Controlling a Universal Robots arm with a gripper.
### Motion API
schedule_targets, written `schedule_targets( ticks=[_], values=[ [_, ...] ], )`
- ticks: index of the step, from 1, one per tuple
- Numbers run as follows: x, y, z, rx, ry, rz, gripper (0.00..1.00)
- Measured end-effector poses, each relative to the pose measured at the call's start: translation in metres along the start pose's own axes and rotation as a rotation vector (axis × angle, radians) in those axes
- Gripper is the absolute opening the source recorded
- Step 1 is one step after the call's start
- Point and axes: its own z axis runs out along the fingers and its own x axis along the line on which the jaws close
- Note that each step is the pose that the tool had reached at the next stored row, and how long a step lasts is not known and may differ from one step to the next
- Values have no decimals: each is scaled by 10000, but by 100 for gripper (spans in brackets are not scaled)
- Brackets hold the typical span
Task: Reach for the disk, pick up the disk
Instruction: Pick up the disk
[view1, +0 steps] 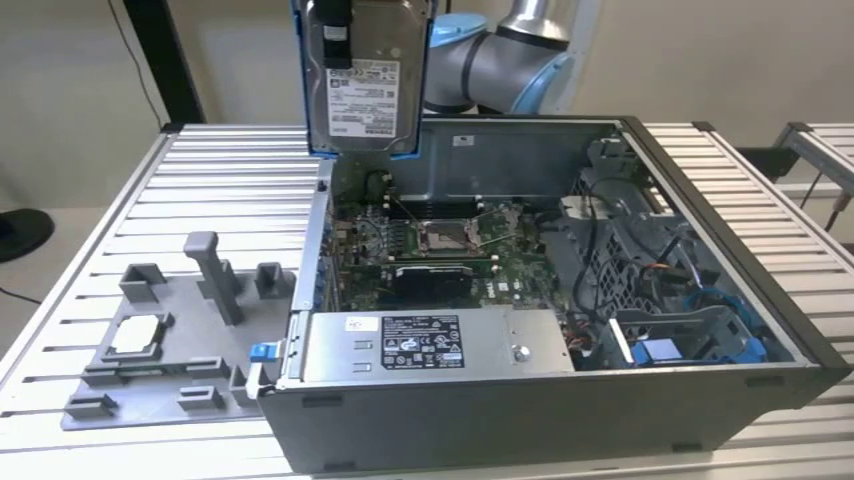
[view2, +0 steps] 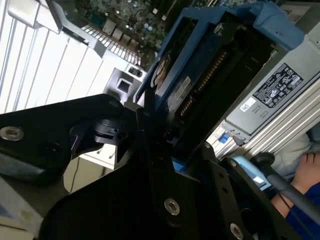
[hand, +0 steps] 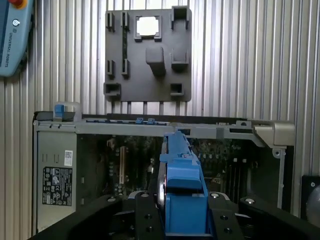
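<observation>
The disk (view1: 363, 85), a silver hard drive with a white label in a blue carrier frame, hangs upright in the air above the back left corner of the open computer case (view1: 747, 300). My gripper (view1: 334, 28) is shut on its upper end, one black finger lying across the labelled face. In the first wrist view the disk's blue frame (hand: 182, 175) stands edge-on between my black fingers (hand: 145, 215), over the case interior. In the second wrist view the disk (view2: 200, 75) juts out from my gripper (view2: 165, 131).
Inside the case lie the motherboard (view1: 443, 237) and a grey power-supply box (view1: 427, 342). On the exterior view's left, a grey fixture plate (view1: 200, 360) carries a small silver chip (view1: 138, 333). A person's hand (view2: 307, 172) rests near the case. A teach pendant (hand: 12, 35) lies on the slatted table.
</observation>
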Motion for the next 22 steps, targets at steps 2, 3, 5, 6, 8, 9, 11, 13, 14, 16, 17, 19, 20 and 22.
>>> schedule_targets(
  ticks=[2, 3, 5, 6, 8, 9, 11, 13, 14, 16, 17, 19, 20, 22],
  values=[
    [0, -53, -2, -5, 12, 1, 0],
    [0, -80, -4, -7, 18, 1, 0],
    [0, -132, -6, -11, 30, 1, 0],
    [0, -159, -7, -14, 36, 1, 0],
    [1, -212, -9, -19, 50, 2, 0],
    [1, -239, -10, -22, 56, 2, 0],
    [1, -292, -13, -26, 68, 2, 0],
    [1, -345, -14, -30, 80, 3, 0],
    [1, -370, -16, -33, 87, 2, 0],
    [1, -422, -18, -37, 99, 3, 0],
    [1, -451, -19, -40, 106, 3, 0],
    [2, -502, -21, -44, 118, 3, 0],
    [2, -529, -22, -47, 124, 3, 0],
    [2, -584, -25, -53, 138, 4, 0]
  ],
)
